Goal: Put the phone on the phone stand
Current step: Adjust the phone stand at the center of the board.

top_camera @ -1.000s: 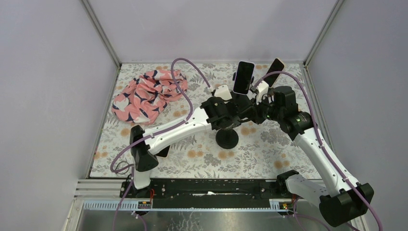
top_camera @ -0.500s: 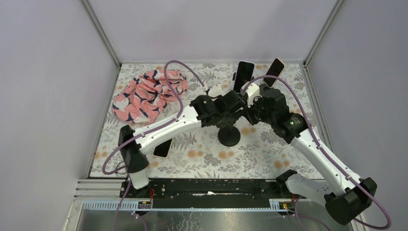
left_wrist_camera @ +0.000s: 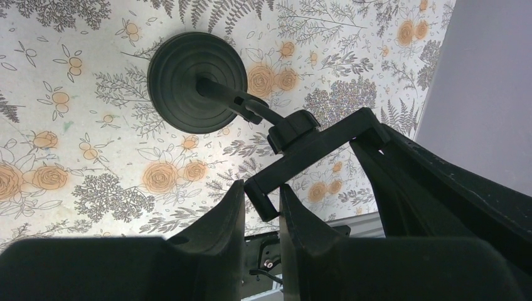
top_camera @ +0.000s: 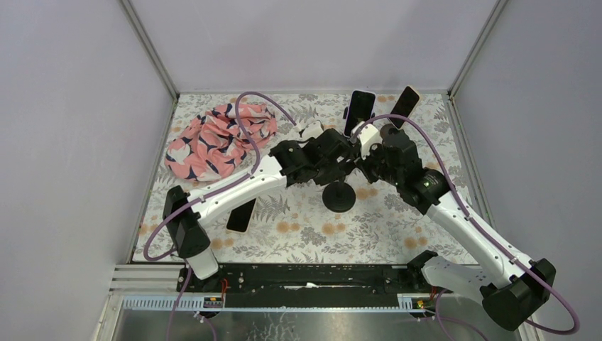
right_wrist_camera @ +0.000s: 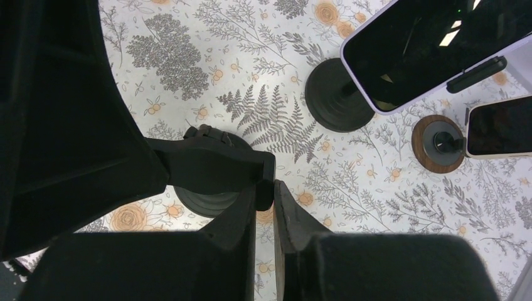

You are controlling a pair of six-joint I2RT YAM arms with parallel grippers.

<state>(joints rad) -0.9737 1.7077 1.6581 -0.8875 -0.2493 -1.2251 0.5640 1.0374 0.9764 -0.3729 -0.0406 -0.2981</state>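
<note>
Your wrist views show the left gripper (left_wrist_camera: 261,195) pinching one end of the clamp on the phone stand (left_wrist_camera: 196,81), the right gripper (right_wrist_camera: 265,192) nipped tight on the other; only overhead shows the phone (top_camera: 241,216), flat beside the left arm (top_camera: 228,195)

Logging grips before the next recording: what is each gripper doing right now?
Left gripper: closed on one end of the phone stand clamp.
Right gripper: closed on the same clamp's other end.
</note>
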